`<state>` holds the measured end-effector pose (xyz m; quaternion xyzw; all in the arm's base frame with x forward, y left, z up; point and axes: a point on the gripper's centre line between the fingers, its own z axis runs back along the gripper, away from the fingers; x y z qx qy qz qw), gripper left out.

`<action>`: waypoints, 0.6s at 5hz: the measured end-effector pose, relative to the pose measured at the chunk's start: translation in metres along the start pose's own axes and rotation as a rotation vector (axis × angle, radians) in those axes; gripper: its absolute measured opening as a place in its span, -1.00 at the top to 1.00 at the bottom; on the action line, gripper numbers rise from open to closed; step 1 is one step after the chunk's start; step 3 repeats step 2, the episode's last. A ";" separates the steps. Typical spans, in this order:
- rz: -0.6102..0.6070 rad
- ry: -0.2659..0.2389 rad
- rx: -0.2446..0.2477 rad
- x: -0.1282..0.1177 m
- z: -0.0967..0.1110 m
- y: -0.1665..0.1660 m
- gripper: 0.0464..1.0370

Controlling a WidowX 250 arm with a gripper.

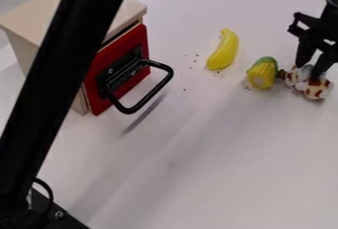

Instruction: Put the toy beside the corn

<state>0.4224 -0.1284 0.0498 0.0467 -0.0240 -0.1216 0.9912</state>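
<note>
One brown-and-white toy lies on the table, just beside the corn. Over it hangs the gripper, fingers partly open and tips down at the toy; whether they grip it, one cannot tell. Near the corn lies a banana, between it and a red-fronted box.

Yellow-and-green corn, brown-and-white patterned toy, yellow banana, red drawer front.
</note>
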 end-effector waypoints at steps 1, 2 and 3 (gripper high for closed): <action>0.103 -0.076 0.016 -0.012 0.063 0.003 -0.54; 0.191 -0.030 0.010 -0.037 0.076 0.006 -0.93; 0.191 -0.030 0.010 -0.037 0.076 0.006 -0.93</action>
